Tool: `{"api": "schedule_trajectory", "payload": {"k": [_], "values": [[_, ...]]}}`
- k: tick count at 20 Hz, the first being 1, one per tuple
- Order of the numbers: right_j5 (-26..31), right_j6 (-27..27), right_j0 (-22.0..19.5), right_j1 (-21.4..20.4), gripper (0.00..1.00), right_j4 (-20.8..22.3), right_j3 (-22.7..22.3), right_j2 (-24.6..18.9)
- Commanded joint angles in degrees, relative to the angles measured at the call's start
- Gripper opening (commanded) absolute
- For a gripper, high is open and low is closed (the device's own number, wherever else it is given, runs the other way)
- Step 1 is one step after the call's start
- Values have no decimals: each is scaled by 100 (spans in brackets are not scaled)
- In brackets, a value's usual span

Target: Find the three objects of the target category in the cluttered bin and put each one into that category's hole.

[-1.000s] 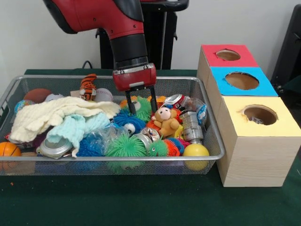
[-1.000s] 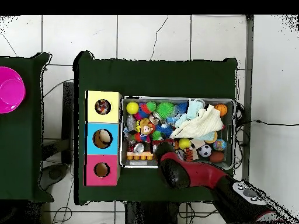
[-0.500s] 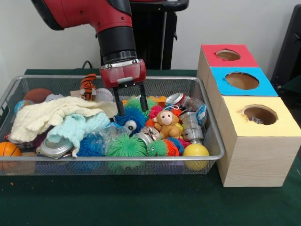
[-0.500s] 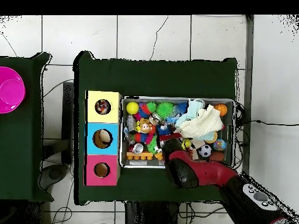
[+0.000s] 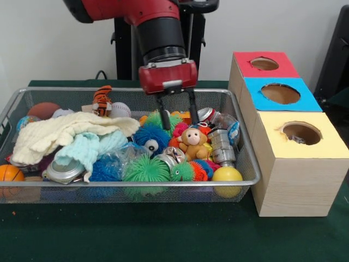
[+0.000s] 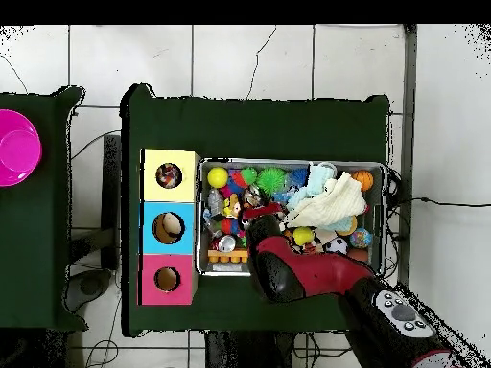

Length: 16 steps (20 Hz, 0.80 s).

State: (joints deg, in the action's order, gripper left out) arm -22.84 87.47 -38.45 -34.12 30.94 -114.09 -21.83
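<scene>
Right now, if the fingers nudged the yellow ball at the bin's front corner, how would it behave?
The yellow ball looks smooth and round, so it would probably roll. The wire bin wall and a silver can hem it in, likely stopping it quickly. The gripper hangs open above.

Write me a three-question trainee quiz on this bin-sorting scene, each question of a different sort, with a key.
1. True or false: the gripper is shut on a toy.
2. Multiple choice: in the front view, the box top nearest the camera is A) red, B) blue, C) yellow.
3. Fill in: the small plush monkey sits in the wire ______, just below the gripper.

Key
1. False: its fingers stand apart and nothing is between them.
2. C: the yellow-topped box is nearest, then the blue-topped box, then the red-topped box.
3. basket.
</scene>
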Motion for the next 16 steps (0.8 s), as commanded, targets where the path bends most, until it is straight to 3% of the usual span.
{"api": "schedule_trajectory", "payload": {"k": [1,9,16], "values": [[-45,1089,592,-652,100,-684,194,244],[-789,1097,871,-247,100,-654,430,265],[-1550,943,682,730,100,-129,961,279]]}}
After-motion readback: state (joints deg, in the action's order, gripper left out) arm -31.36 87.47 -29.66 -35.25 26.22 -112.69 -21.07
